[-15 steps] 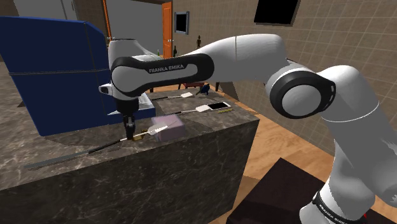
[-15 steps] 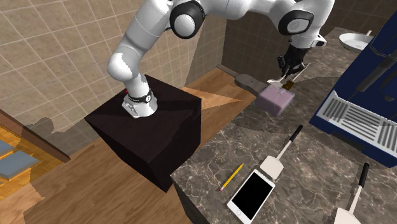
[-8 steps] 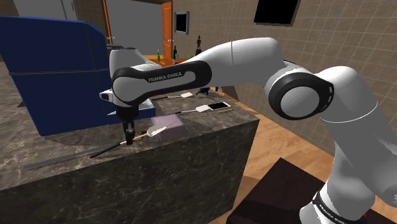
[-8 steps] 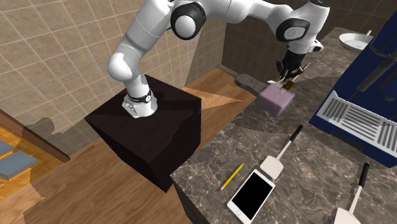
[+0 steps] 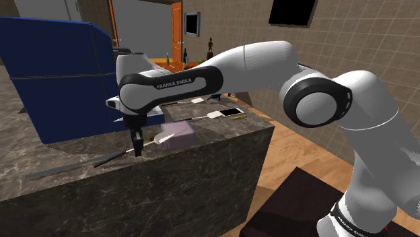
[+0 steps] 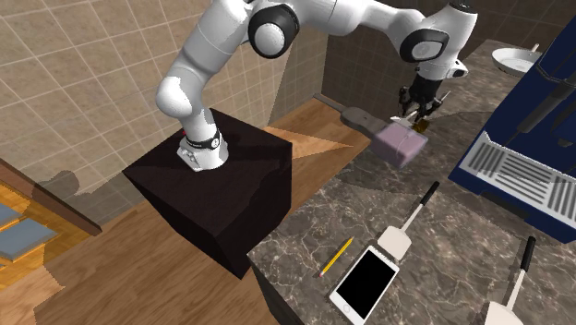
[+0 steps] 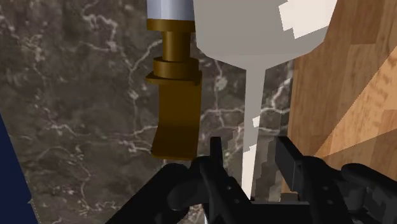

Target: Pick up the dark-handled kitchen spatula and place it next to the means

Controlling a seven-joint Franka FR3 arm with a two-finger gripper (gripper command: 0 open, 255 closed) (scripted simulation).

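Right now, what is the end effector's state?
End effector: open, fingers either side of the spatula neck, not clasping it.

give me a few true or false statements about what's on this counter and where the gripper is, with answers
1. A phone lies on the marble counter beside a yellow pencil. True.
2. The gripper hangs high above the blue machine. False: it is low over the counter, right beside the lilac block at the counter's edge.
3. The stand under the arm is white. False: it is a dark box.
4. A spatula with a dark handle and white blade lies near the phone. True.
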